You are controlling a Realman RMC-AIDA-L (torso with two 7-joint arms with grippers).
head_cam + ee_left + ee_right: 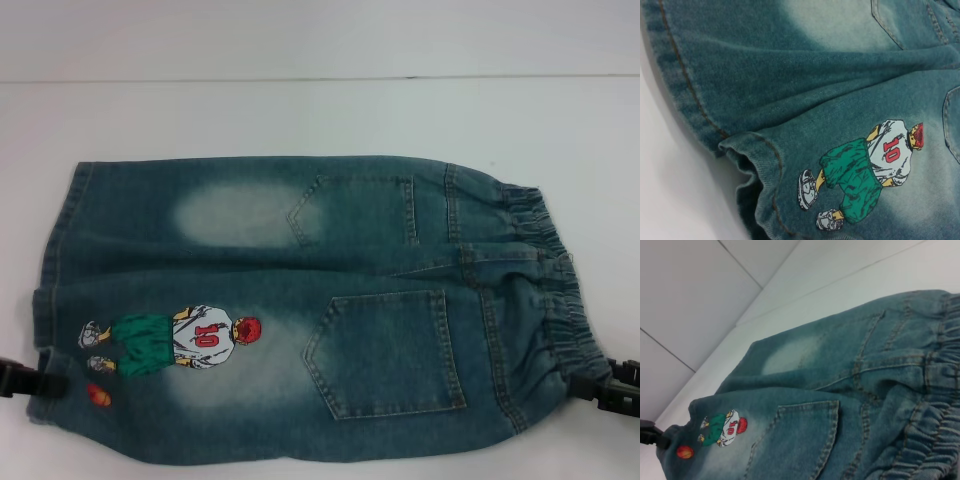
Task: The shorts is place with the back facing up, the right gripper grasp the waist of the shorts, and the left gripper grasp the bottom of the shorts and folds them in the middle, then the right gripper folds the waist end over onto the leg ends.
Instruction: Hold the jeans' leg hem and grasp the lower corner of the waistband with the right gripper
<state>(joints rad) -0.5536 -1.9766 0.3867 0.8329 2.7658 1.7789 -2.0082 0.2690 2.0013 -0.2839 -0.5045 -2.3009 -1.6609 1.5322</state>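
Note:
The denim shorts lie flat on the white table, back pockets up. The leg hems are on the left and the elastic waist is on the right. My left gripper is at the near leg's hem, just beside the orange ball print, and is shut on the hem. It also shows in the right wrist view as the left gripper at that hem. My right gripper is open at the near corner of the waist. The number 10 player print faces up, and the hem beside it is raised.
The white table stretches beyond the shorts to a far edge, with a pale wall behind. Its near edge is out of sight in the head view.

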